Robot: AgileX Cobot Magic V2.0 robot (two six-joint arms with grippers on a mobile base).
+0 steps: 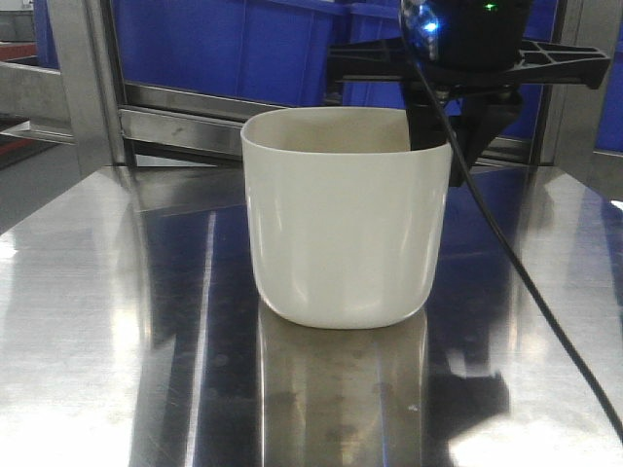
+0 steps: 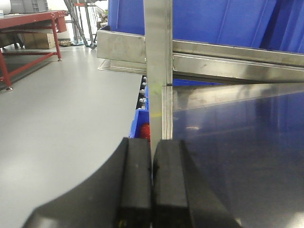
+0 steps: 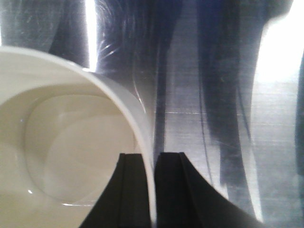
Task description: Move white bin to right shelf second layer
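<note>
- the white bin (image 1: 346, 229) stands upright on the steel tabletop (image 1: 97, 321), empty, so likely light.
- right gripper (image 3: 152, 190) straddles its rim, apparently pinching the wall; glossy thin plastic may slip or flex.
- left gripper (image 2: 152, 190) closed, holding nothing.
</note>
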